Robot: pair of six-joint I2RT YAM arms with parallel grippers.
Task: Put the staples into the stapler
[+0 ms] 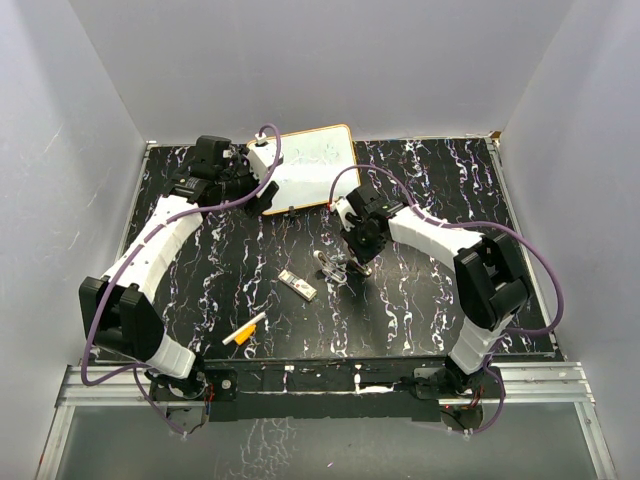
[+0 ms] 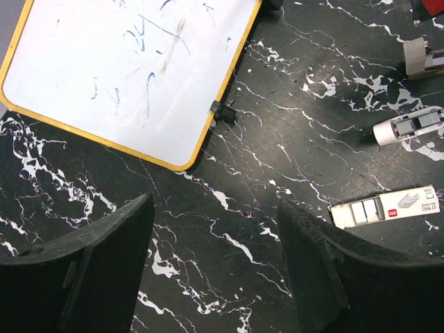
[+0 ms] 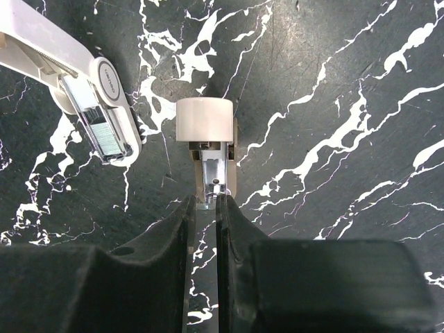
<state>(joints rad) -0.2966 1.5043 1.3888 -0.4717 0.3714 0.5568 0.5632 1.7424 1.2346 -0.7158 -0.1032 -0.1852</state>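
An orange-and-white marker pen (image 1: 245,330) lies closest to the near edge of the desk (image 1: 420,310). Just beyond it the staples (image 1: 298,285), a flat white pack, rest loose on the desk, apart from both tools. A little farther on, the stapler (image 1: 335,266) lies opened out. The right tool (image 3: 205,201) is narrowed to a slit, pinching a small beige-and-metal thing beside the stapler. Farthest back, the left tool (image 2: 216,208) hovers with fingers spread wide, holding nothing, beside the whiteboard (image 1: 312,165).
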